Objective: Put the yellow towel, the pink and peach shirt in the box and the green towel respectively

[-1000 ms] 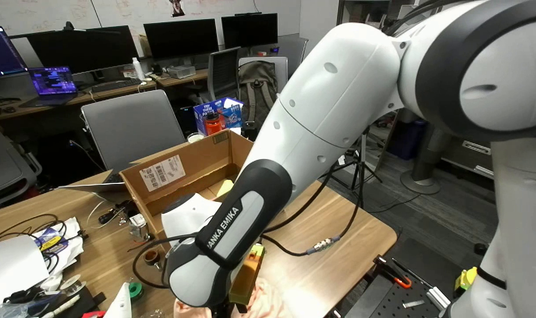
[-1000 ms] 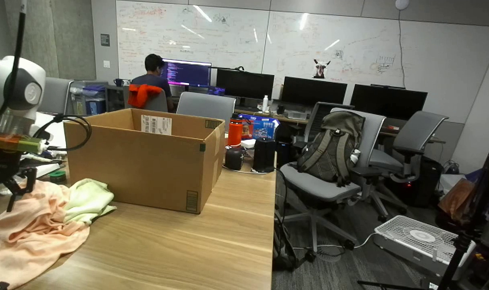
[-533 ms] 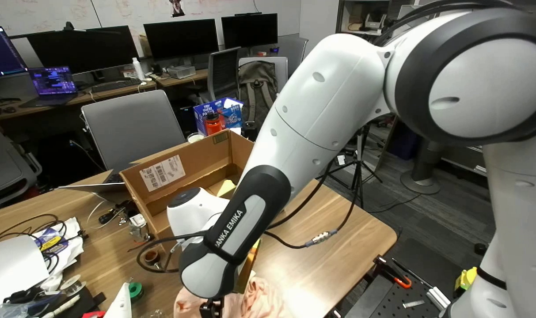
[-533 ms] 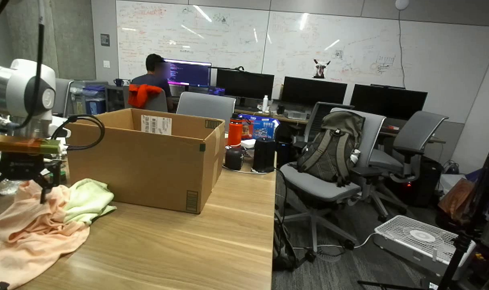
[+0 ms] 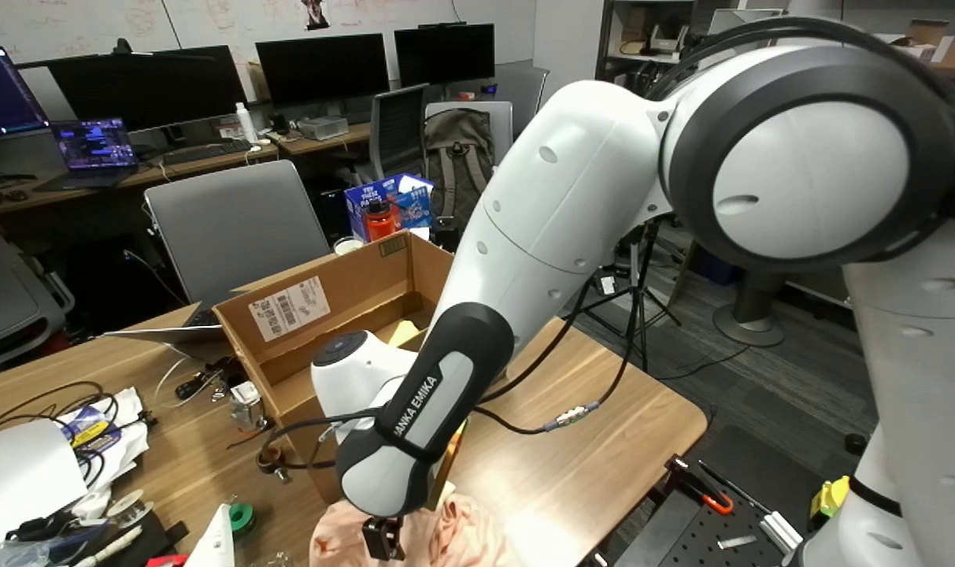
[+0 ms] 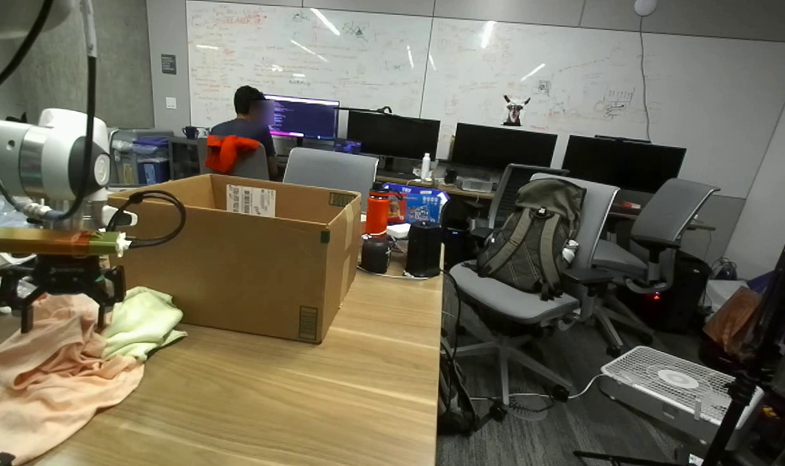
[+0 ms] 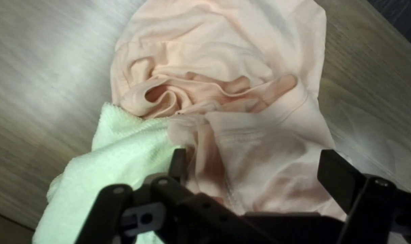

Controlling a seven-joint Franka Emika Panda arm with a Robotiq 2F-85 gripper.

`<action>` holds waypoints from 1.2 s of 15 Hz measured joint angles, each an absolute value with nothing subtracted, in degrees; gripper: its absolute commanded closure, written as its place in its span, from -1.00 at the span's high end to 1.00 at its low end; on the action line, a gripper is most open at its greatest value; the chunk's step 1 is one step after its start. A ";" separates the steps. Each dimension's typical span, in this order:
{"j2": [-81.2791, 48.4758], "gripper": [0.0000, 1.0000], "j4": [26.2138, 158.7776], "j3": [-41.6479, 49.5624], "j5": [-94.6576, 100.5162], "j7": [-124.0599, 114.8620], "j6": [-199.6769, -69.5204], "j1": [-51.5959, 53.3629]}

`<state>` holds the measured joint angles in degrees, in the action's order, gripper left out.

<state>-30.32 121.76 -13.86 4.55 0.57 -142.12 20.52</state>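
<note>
Over the last second, the hand [image 6: 64,318] has turned and shifted nearer the box [image 6: 224,272]. Both of its fingers [image 7: 339,178] now point down over the peach shirt [image 6: 62,375]. The peach shirt and the green towel [image 6: 145,323] have not moved. Both lie on the worktop [image 6: 269,401], touching each other; the green towel is on the side towards the box.

Hand state: the fingers are spread wide and nothing is pinched between them. The wrist view shows shirt fabric below the gap. Whether either fingertip touches the cloth cannot be determined.

Task status: what appears to be the yellow towel [image 5: 402,332] is inside the box, partly hidden by the arm [image 5: 540,213]. On that reading, the first item is complete, the peach shirt is the current item and the green towel follows. The new hand position suggests alignment for the pick-up; the grasp is not yet made.

Next action, as judged: lower the hand into the folds, then close the fingers.

Caution: the finger on the left of the wrist view stands at the border of the two cloths. A grip taken here may also catch the green towel. Offset the hand towards the peach shirt before descending.
</note>
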 measured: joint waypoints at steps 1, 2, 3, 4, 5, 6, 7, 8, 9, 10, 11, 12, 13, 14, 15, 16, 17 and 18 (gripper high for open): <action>-30.42 1.00 121.72 -13.86 4.55 0.37 -142.13 20.68; -30.50 0.88 121.68 -13.86 4.55 0.15 -142.13 20.83; -30.56 0.47 121.63 -13.86 4.55 -0.03 -142.12 20.98; -30.59 0.39 121.59 -13.86 4.55 -0.11 -142.12 21.08; -30.62 0.37 121.56 -13.86 4.55 -0.18 -142.11 21.14; -30.63 0.19 121.53 -13.86 4.55 -0.21 -142.11 21.18; -30.64 0.03 121.49 -13.86 4.55 -0.27 -142.10 21.18; -30.64 -0.14 121.42 -13.83 4.55 -0.33 -142.09 21.18; -30.64 -0.28 121.32 -13.76 4.55 -0.47 -142.07 21.18; -30.64 -0.43 121.22 -13.62 4.55 -0.62 -142.06 21.18; -30.63 -0.60 121.12 -13.44 4.55 -0.76 -142.05 21.17; -30.63 -0.73 121.01 -13.22 4.55 -1.00 -142.05 21.15; -30.63 -0.91 120.88 -12.96 4.55 -1.22 -142.05 21.13; -30.58 -0.98 120.74 -12.62 4.55 -1.52 -142.05 21.10; -30.46 -1.00 120.58 -12.20 4.55 -1.89 -142.05 21.08; -30.21 -1.00 120.45 -11.74 4.55 -2.30 -142.05 21.05; -29.76 -1.00 120.38 -11.25 4.55 -2.82 -142.05 20.95; -29.19 -0.97 120.35 -10.77 4.55 -3.40 -142.06 20.82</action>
